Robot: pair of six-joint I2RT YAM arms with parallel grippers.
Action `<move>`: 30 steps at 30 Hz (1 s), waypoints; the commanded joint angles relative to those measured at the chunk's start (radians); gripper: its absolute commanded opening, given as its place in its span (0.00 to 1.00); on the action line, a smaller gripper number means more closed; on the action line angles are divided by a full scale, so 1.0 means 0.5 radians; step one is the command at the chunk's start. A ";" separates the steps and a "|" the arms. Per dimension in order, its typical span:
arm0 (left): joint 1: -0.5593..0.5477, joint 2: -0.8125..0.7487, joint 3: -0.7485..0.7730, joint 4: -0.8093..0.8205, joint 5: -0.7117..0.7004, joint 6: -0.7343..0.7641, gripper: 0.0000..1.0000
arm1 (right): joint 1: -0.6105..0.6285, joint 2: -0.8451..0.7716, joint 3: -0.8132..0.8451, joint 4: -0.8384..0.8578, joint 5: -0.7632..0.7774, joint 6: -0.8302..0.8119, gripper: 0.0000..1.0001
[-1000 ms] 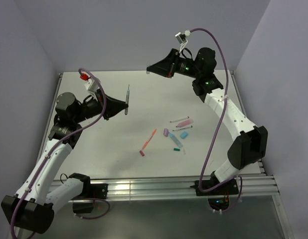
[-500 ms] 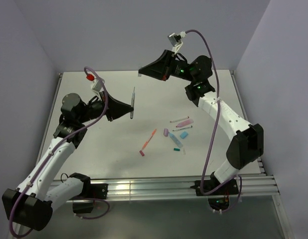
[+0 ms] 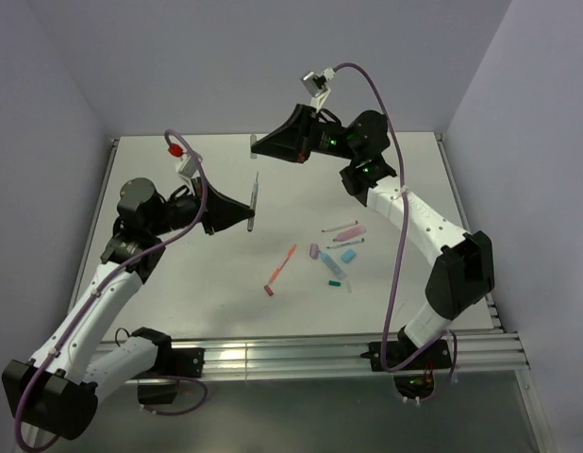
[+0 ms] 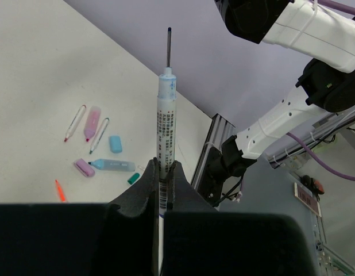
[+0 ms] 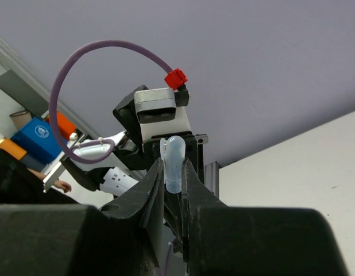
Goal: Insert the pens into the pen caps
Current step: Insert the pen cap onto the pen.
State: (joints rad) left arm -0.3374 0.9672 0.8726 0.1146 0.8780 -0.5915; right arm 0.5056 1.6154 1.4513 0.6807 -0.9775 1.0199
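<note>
My left gripper [image 3: 251, 210] is shut on a whitish, light-blue pen [image 3: 255, 195] held above the table, its dark thin tip pointing away. In the left wrist view this pen [image 4: 166, 129] stands straight up from between the fingers [image 4: 164, 170]. My right gripper [image 3: 258, 145] hangs high over the table's back, shut on a pale blue pen cap [image 5: 173, 163], which shows small at its tip [image 3: 253, 142], a short way above the pen's tip. On the table lie an orange pen [image 3: 281, 268], a light blue pen [image 3: 331, 266], a pink pen [image 3: 352, 232], a lilac cap [image 3: 314, 252], a light blue cap [image 3: 348, 255] and a teal cap [image 3: 335, 283].
Two thin pens [image 3: 340, 226] [image 3: 345, 243] lie beside the pink one. The loose pens and caps cluster right of the table's middle. The white table [image 3: 178, 274] is walled at the back and sides, with a metal rail [image 3: 301, 351] along the near edge.
My right gripper has swung left with the cap, toward the left gripper. My left gripper has shifted right with the pen.
</note>
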 commanded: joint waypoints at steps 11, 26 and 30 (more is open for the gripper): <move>0.000 -0.094 0.065 0.081 0.005 -0.007 0.00 | 0.023 0.027 -0.025 0.105 -0.005 -0.046 0.00; 0.027 -0.115 0.138 0.016 -0.050 0.054 0.00 | 0.016 0.006 -0.065 0.108 0.001 -0.009 0.00; 0.037 -0.106 0.135 0.025 -0.050 0.033 0.00 | 0.016 -0.006 -0.080 0.108 -0.008 -0.003 0.00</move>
State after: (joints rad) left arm -0.3260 0.9306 0.8997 0.1013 0.8612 -0.5838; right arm 0.5144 1.6276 1.4136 0.6910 -0.9768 1.0138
